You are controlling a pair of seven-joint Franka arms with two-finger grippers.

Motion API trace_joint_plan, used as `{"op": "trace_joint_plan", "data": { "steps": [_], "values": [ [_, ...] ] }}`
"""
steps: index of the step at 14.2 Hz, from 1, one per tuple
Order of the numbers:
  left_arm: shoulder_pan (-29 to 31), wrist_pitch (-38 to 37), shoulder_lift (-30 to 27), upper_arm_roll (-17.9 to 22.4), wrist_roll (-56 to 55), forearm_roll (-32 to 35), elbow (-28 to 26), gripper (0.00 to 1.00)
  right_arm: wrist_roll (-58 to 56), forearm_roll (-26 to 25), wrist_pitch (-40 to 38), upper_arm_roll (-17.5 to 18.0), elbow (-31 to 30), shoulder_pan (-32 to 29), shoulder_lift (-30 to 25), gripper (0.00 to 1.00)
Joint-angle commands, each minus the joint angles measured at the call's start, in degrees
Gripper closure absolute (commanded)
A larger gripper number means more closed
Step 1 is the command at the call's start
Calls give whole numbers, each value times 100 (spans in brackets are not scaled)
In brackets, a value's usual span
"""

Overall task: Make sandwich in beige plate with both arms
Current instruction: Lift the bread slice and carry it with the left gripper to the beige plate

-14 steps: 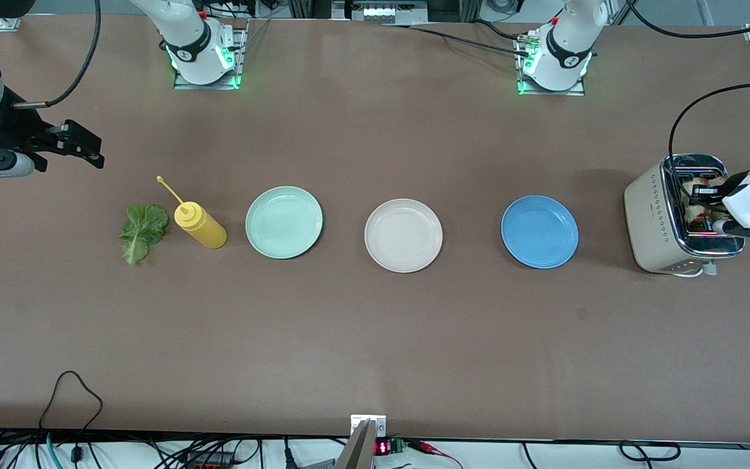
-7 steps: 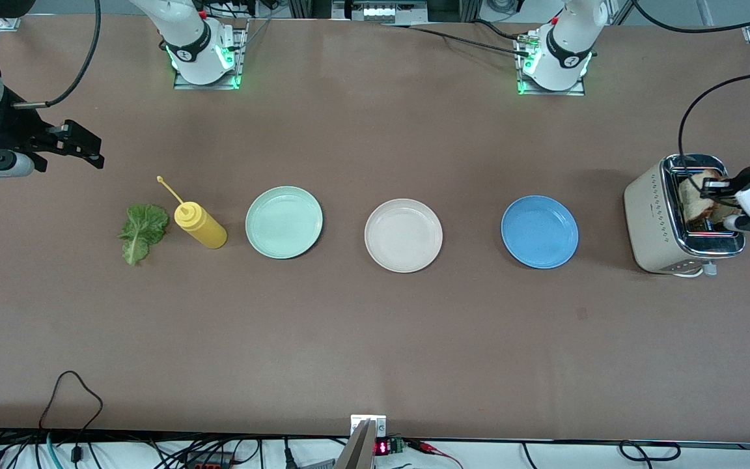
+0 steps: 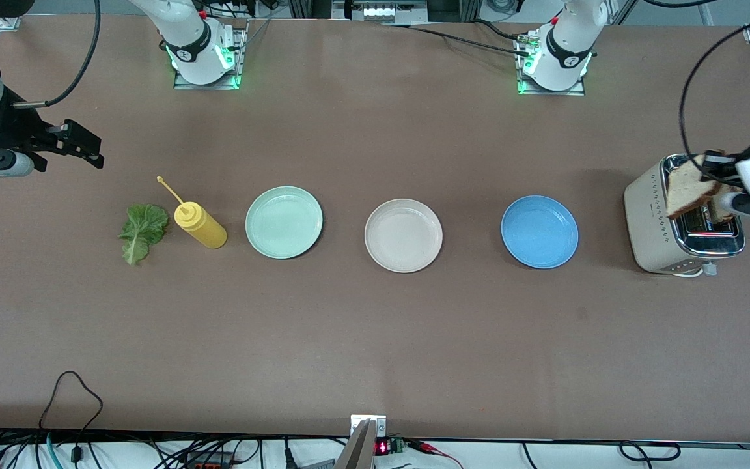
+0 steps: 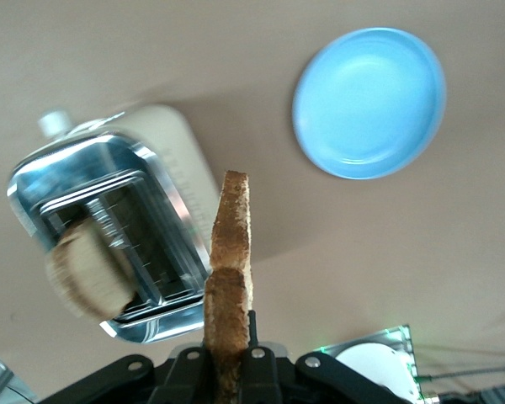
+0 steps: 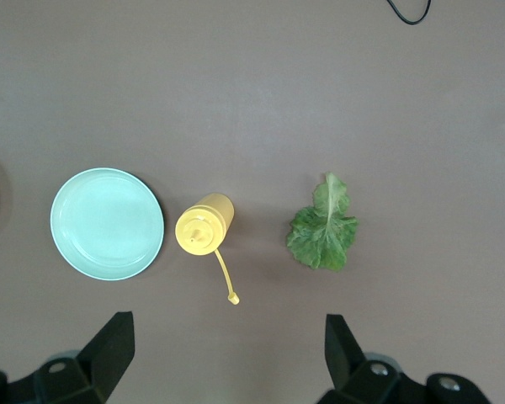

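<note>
One bread slice now lifted clear of toaster, clamped in left gripper; beige plate empty; right gripper waits w/ jaws apart.

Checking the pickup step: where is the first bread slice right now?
The bread slice is gripped by the left gripper above the toaster, at the left arm's end of the table, beside the blue plate.

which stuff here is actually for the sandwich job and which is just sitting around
For the job:
- bread slice, shut in the left gripper over the toaster
- second slice in the toaster
- lettuce leaf
- beige plate
- right gripper, open, waiting

Lying about:
- mint green plate
- blue plate
- yellow squeeze bottle
</note>
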Motion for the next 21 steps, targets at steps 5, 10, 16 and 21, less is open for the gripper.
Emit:
{"op": "trace_joint_plan", "data": {
  "steps": [5,10,16,21],
  "values": [
    [-369,-68,1284,-554,-978,-2014,191,99,-54,41,-22,-19,-28,22,-85,0],
    [-747,1187,2497,-554,-867,-4670,148,99,-63,41,-22,-28,-28,13,-94,0],
    [-1696,3217,3211,-545,1047,-6439,-326,100,-63,41,-22,-37,-28,22,-94,0],
    [-1785,3537,3650,-545,1857,-6493,-371,100,-63,41,-31,-37,-28,13,-94,0]
  ]
}}
